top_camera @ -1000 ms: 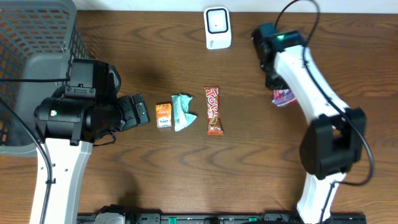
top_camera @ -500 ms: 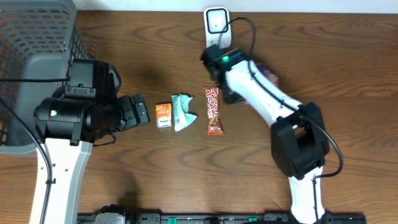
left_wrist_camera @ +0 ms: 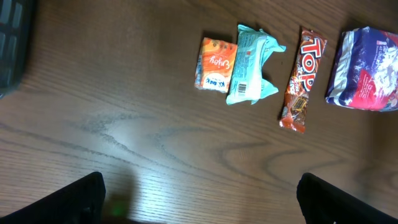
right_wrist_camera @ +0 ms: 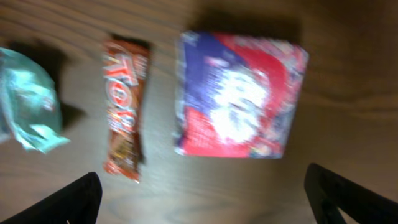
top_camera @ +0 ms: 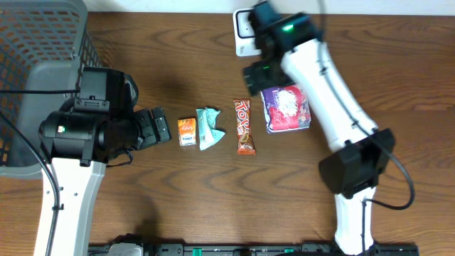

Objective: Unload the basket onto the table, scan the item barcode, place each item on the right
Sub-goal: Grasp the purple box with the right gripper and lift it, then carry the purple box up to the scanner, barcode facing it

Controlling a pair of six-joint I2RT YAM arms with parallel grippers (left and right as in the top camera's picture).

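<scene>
The right end effector point(right_wrist_camera: 205, 202) hangs spread wide with nothing between its fingers, near the purple-and-red packet point(right_wrist_camera: 239, 93). The packet lies flat on the table point(top_camera: 178, 199), just right of the chocolate bar point(top_camera: 244, 126) and below the white scanner point(top_camera: 242, 41). The left end effector point(left_wrist_camera: 210, 202) is also spread and empty, near the orange box point(left_wrist_camera: 216, 65) and teal wrapper point(left_wrist_camera: 252, 65).

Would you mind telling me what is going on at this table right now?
Two robot arms are working on scanning snack barcodes. The right gripper hangs open over a purple and red packet, which lies flat on the table near the white scanner. The left gripper is open too, hovering left of a row made up of an orange packet, a teal packet and a chocolate bar. Neither gripper holds anything.
</scene>
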